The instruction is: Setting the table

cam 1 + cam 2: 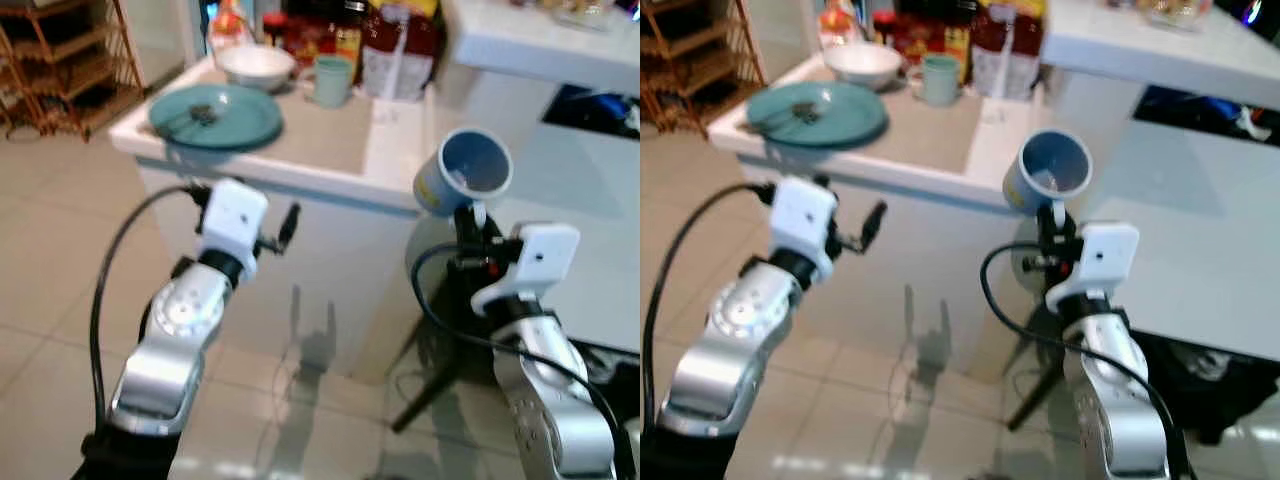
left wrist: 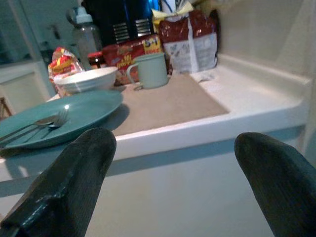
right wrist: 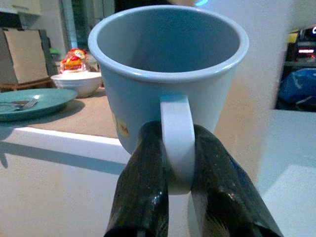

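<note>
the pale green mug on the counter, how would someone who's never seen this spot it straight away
On the white counter, look along the back of the tan mat, before the red snack packets. The pale green mug stands upright right of the white bowl. Unlike the blue mug in the right hand, nothing holds it.

packets [image 1: 400,45] tops cropped | wooden rack [image 1: 70,70] cut by edge | labels blurred

A plate [image 1: 215,116] sits upper left of the frame on the counter [image 1: 395,150], holding 2 utensils [image 1: 197,115]. Behind it stands a bowl [image 1: 257,65], with a cup [image 1: 331,81] to its right. A mug [image 1: 465,170], right of centre, hangs before the counter's edge.
</note>
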Controlling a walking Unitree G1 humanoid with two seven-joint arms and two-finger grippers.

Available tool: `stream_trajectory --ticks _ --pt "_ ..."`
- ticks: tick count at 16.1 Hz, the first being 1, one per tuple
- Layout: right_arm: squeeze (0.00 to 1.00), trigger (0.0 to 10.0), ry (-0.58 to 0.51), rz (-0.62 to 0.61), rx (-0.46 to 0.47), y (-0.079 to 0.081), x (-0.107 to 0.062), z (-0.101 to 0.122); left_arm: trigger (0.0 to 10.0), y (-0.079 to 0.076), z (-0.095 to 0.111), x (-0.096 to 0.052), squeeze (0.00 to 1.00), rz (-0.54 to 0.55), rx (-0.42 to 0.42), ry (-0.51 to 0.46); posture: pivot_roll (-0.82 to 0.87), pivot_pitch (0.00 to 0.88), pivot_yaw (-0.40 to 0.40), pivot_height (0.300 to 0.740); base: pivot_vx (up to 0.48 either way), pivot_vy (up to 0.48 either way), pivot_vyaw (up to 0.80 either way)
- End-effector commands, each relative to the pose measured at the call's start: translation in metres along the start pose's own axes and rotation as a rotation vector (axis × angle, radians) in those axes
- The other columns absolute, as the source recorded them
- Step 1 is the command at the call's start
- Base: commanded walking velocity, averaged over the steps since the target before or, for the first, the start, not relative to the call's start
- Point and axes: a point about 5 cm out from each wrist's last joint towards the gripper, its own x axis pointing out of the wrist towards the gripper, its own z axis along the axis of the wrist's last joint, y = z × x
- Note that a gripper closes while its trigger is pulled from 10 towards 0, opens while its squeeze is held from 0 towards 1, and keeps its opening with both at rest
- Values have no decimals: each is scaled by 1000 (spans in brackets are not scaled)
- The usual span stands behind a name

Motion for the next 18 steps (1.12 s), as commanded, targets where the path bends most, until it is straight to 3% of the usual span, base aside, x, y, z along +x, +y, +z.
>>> stream_trajectory --ticks 1,3,7,13,18 --pt "0 10000 -13 -27 -30 -8 0 4 10000 -7 0 2 0 -25 -18 0 27 59 -31 740 0 -480 0" --pt "0 10000 -24 -25 -33 -9 1 5 10000 -9 1 -2 0 -39 -15 2 31 53 -34 740 0 -480 0" --pt "0 10000 -35 -21 -37 -7 4 9 10000 -5 1 4 0 -23 -25 -9 19 48 -39 740 0 -480 0" --pt "0 10000 -28 -54 -75 -15 10 12 10000 1 -1 4 0 -16 -6 -4 19 39 -35 740 0 -480 0" --pt "0 10000 -13 -85 -81 -22 7 10 10000 -3 -1 1 0 -34 -7 -1 16 39 -21 740 0 -480 0"
